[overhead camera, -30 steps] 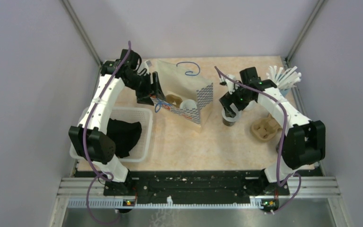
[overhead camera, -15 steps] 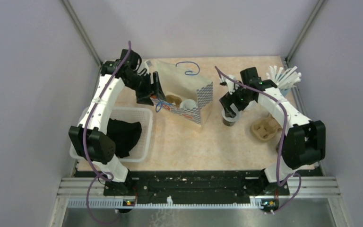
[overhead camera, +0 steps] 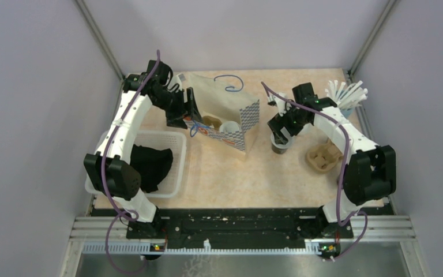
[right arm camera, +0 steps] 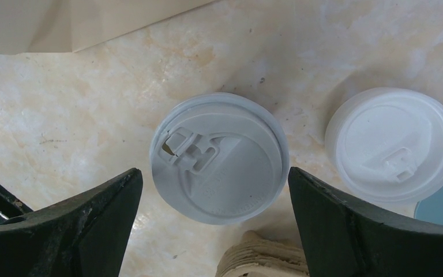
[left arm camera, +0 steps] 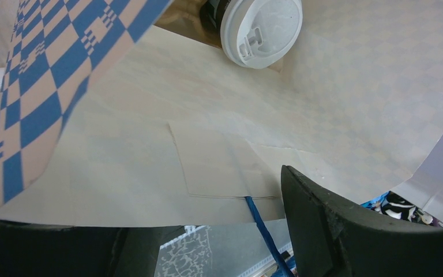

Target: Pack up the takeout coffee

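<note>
While the L gripper (left arm camera: pixel 202 231) sits at the mouth of the bag (left arm camera: pixel 150 144), upper centre of the top view, its jaws stand wide apart. The bag's paper edge lies across the gap, and no pinch on the paper shows. The bag has blue-check sides and a blue cord (left arm camera: pixel 262 225), and it's tilted w/ the mouth open, so the inside shows from above.

One coffee is already in: the bagged cup (left arm camera: pixel 262 29) is at the top centre of the L wrist view, pale lid toward the lens, dark side just visible behind it. In the top view it sits deep in the bag, right beside a brown tray (overhead camera: pixel 210 121).

The 2nd cup (right arm camera: pixel 219 164) stands upright on the table (right arm camera: pixel 63 115), lid on, outside the bag and just right of it, centre-right in the top view. The R gripper (right arm camera: pixel 213 179) hangs over it w/ jaws wide apart, one finger each side. Table shows in both gaps, so there's no contact.

A stack of lids stands to the right of the 2nd cup in the R wrist view, apart from it. A spare tray (right arm camera: pixel 262 262) pokes in at the bottom edge, v. close to the cup; can't tell if they touch.

At the left of the top view, a white basket (overhead camera: pixel 176 144) holds a dark cloth (overhead camera: pixel 150 164). White sticks (overhead camera: pixel 346 92) fan out at upper right.
</note>
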Robot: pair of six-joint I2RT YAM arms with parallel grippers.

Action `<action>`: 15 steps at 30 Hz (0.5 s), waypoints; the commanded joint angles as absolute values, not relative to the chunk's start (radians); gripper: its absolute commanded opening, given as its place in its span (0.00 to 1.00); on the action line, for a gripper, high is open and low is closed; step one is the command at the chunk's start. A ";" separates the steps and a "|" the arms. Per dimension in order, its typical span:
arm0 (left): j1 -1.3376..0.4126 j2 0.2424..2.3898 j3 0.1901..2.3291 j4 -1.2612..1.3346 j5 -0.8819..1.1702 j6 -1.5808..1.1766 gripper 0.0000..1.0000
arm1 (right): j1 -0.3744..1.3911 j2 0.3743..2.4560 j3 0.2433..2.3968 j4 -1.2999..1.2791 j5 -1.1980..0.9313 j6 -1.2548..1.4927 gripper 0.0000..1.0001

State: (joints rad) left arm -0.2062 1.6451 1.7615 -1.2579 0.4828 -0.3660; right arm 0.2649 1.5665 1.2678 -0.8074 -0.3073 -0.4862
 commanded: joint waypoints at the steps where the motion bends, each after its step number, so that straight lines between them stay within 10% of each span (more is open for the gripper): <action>1: -0.206 1.632 1.759 -1.240 0.497 -0.351 0.76 | 0.256 1.575 1.265 -0.793 -0.328 -0.500 0.96; 15: -0.206 1.633 1.758 -1.239 0.499 -0.350 0.76 | 0.256 1.582 1.264 -0.796 -0.337 -0.503 0.92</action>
State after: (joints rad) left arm -0.2062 1.6451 1.7615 -1.2579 0.4828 -0.3656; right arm 0.2649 1.5776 1.2678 -0.8070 -0.3099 -0.4877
